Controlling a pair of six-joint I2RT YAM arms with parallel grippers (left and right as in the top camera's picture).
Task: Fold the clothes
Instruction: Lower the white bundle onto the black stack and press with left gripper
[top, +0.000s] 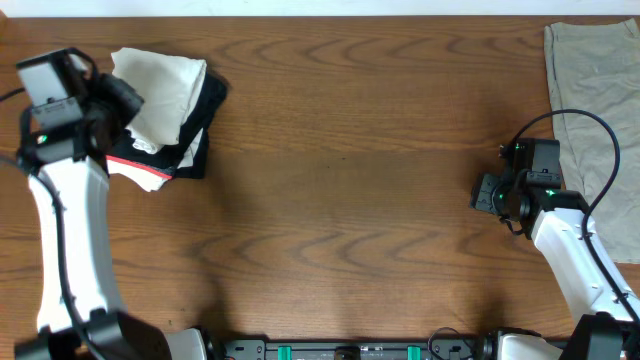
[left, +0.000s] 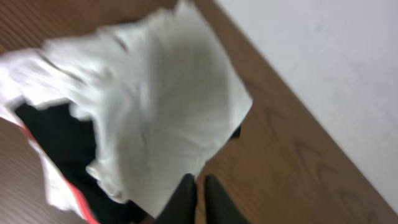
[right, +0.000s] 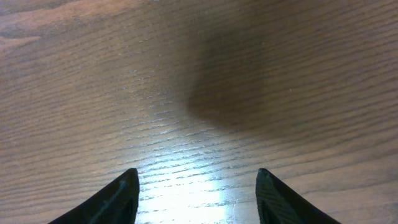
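Lettering on the white T-shirt (top: 160, 85): we can read none.
Tags on the black garment (top: 207, 118): we can read none.
Print on the olive-grey cloth (top: 590, 90): we can read none.

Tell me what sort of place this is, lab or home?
Probably a robot lab bench, not a home: a wood-grain table with a left arm and right arm based at its near edge, a blank white wall behind it, and a white T-shirt and olive-grey cloth out on it.

Brown wood-grain table (top: 340, 190). Plain white surface (left: 323, 62) just beyond the table's edge; wall or floor unclear. Bright glare patch (right: 186, 193) on the tabletop, with a soft shadow (right: 236, 93) beside it.
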